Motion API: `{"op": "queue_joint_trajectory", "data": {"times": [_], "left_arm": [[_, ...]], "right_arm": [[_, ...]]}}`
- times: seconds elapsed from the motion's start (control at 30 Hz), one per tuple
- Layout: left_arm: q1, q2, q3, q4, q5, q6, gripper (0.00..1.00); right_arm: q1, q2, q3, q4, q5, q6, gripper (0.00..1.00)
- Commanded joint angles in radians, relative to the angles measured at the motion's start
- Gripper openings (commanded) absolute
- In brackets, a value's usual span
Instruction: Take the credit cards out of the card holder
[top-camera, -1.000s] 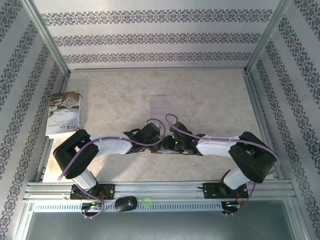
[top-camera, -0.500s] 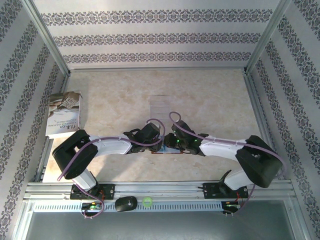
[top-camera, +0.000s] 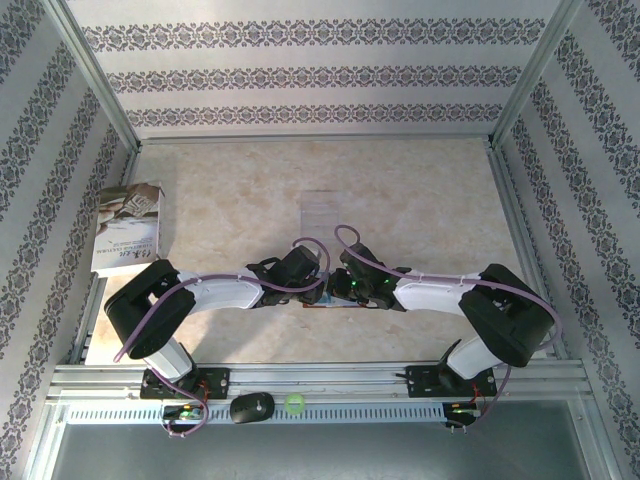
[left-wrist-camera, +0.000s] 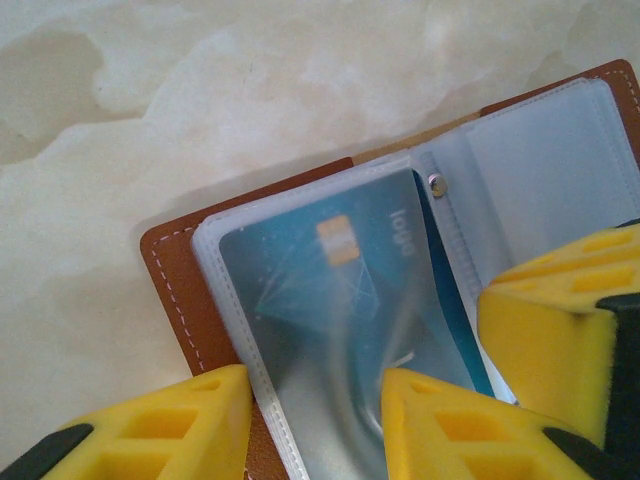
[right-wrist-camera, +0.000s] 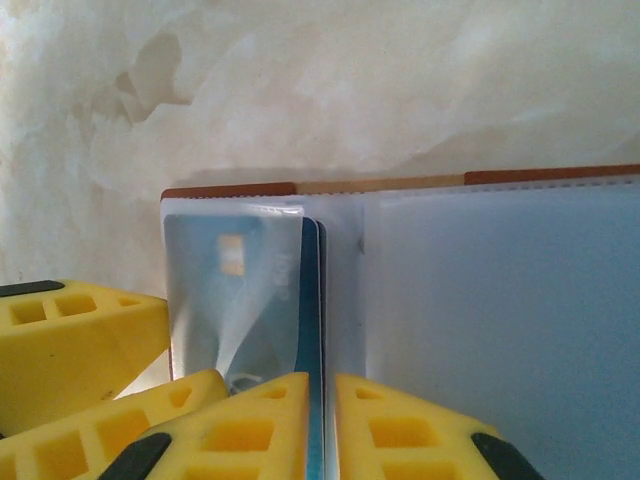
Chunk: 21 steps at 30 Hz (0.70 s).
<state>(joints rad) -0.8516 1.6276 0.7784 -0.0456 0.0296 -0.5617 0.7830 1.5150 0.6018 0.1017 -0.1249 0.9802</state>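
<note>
Bench note: the card holder (top-camera: 322, 303) lies open on the marble-patterned table (top-camera: 400, 190), toward the near edge and about midway left to right. From overhead just a reddish-brown sliver of it shows under the two wrists. The left arm (top-camera: 215, 290) reaches in from the left and the right arm (top-camera: 430, 292) from the right, and they meet over it.

Left wrist view: brown leather border, clear plastic sleeves spread flat, small metal stud (left-wrist-camera: 436, 182) at the fold. A blue credit card (left-wrist-camera: 330, 290) with a gold chip sits inside one sleeve. The left gripper (left-wrist-camera: 310, 440) has its yellow foam fingers (left-wrist-camera: 170, 430) apart, one over the leather border and the other over the card's sleeve. Whether they press on the holder I cannot tell.

Right wrist view: the right gripper (right-wrist-camera: 322, 420) has its pads nearly together, but not gripping, over a thin blue card edge beside the fold (one card or a stack, I cannot tell). The card is mostly inside the sleeve.

A white-grey booklet (top-camera: 128, 228) lies at the left edge of the table. A pale translucent sheet (top-camera: 322, 212) lies beyond the holder, apart from it.
</note>
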Motion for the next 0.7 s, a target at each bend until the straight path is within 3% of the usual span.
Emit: {"op": "queue_joint_trajectory", "data": {"times": [0.0,0.3,0.67], "left_arm": [[-0.015,-0.02,-0.014,-0.034,0.013,-0.007,0.4],[-0.014,-0.014,-0.014,-0.029,0.022,-0.006,0.39],[-0.012,-0.005,-0.012,-0.018,0.039,-0.004,0.41]], "right_arm": [[-0.001,0.013,-0.003,0.01,-0.011,0.019,0.15],[-0.002,0.058,0.019,0.002,-0.042,0.024,0.15],[-0.001,0.084,0.034,-0.005,-0.082,0.009,0.29]]}}
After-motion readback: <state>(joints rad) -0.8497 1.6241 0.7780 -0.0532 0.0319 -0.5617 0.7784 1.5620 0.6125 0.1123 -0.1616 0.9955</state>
